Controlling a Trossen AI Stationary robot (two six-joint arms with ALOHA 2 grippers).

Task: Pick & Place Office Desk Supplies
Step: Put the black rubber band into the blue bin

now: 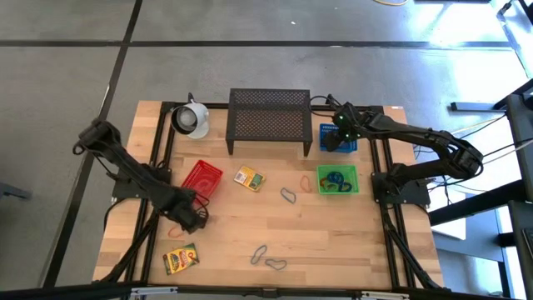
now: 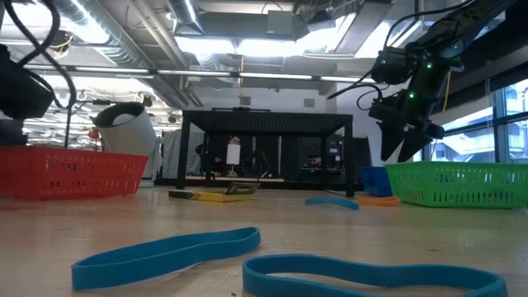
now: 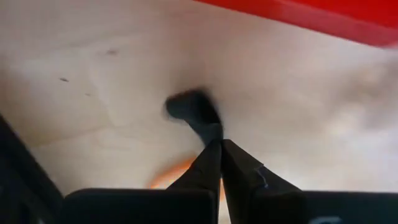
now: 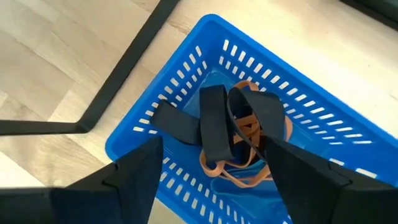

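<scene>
While the right gripper [image 4: 211, 168] hangs wide over the blue basket [image 4: 186, 81], the left gripper [image 3: 219, 152] has pinched a dark loop [image 3: 189, 109] on the table [image 1: 333, 233] beside the red basket [image 1: 201, 177]. Lift straight, checking the loop comes along.

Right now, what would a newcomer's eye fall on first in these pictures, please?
Probably the three mesh baskets on the wooden table: the red basket left of centre, the green basket on the right, and the blue basket behind it. The right gripper hangs open over the blue basket, which holds black strips and an orange loop. The left gripper, shut, sits low near the red basket.
</scene>
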